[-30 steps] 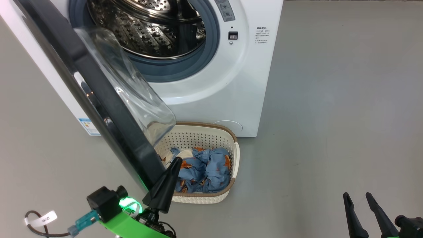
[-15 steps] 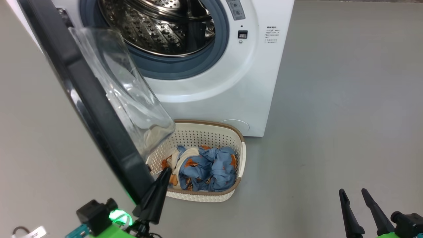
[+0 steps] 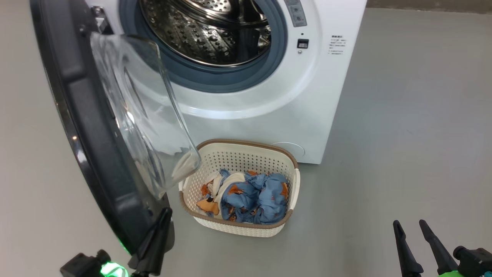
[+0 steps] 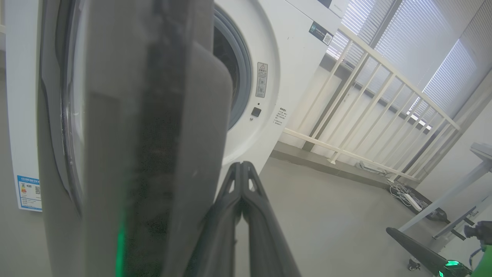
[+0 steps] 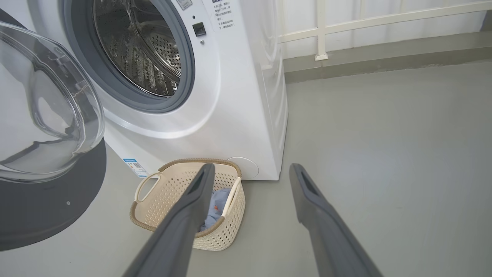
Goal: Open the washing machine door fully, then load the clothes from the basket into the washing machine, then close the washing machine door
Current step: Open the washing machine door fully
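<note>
The washing machine point(image 3: 292, 100) stands at the top, its steel drum point(image 3: 215, 34) exposed. The washing machine door point(image 3: 96, 154) is swung out to the left, its black rim edge-on and its glass bowl point(image 3: 142, 115) facing the basket. My left gripper point(image 3: 163, 217) is shut on nothing, its tip against the door's lower edge; in the left wrist view, that gripper point(image 4: 242, 165) lies right beside the rim point(image 4: 153, 115). The basket point(image 3: 238, 229) sits on the floor before the machine, holding the clothes point(image 3: 253, 196). My right gripper point(image 3: 409, 225) hovers open at the lower right, empty, and it point(image 5: 251, 169) points forward over the open floor, to the right of the basket point(image 5: 226, 234).
Grey floor point(image 3: 403, 134) stretches to the right of the machine and basket. A white railing point(image 4: 365, 96) runs behind the machine. A power strip with cables point(image 4: 407, 196) and table legs point(image 4: 453, 200) lie further right.
The door has swung wider open to the left, with my shut left gripper following its lower edge. The head camera has shifted. The right gripper stays open and still.
</note>
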Available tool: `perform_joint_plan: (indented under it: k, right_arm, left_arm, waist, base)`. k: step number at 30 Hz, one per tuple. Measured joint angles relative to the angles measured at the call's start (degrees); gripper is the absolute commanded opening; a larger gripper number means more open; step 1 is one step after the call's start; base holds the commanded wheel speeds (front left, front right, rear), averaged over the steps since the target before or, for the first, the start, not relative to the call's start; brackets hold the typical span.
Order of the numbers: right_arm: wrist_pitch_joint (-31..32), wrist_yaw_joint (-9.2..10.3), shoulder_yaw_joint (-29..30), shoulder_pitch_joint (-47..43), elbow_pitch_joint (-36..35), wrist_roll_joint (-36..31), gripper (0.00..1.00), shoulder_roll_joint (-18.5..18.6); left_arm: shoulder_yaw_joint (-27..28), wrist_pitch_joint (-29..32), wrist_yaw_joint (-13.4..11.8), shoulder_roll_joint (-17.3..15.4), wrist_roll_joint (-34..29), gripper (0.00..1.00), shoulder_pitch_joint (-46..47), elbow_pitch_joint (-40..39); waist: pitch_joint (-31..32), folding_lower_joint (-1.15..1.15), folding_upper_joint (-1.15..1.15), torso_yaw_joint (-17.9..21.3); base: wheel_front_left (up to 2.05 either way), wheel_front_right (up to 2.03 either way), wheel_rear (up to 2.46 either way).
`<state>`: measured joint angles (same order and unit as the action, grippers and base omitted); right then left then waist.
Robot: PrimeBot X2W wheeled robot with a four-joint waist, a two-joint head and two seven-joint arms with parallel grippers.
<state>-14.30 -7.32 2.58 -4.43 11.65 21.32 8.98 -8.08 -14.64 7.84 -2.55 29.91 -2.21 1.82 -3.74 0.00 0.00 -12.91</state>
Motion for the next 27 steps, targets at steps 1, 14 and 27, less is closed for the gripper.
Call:
perform_joint_plan:
  k: [1, 14, 27]
  right_arm:
    - [0.0, 0.00, 0.0, 0.0, 0.0, 0.0, 1.00, 0.0]
    - [0.0, 0.00, -0.4, 0.0, -0.1, 0.0, 1.00, 0.0]
    - [0.0, 0.00, -0.7, 1.8, 0.0, 0.0, 1.00, -0.1]
  left_arm:
    - [0.3, 0.0, 0.0, 0.0, 0.0, 0.00, -0.2, 0.0]
    - [9.7, 0.0, -5.1, -3.8, 0.7, 0.00, -1.0, 0.1]
    - [18.6, 0.0, -9.7, -7.5, 0.4, 0.00, 1.5, 3.5]
  waist:
    - [0.0, 0.00, 0.00, -0.3]
    - [-1.2, 0.00, 0.00, -2.3]
    - [-3.1, 0.00, 0.00, -2.1]
  base:
    - [0.00, 0.00, 0.00]
    - [0.00, 0.00, 0.00]
    - [0.00, 0.00, 0.00]
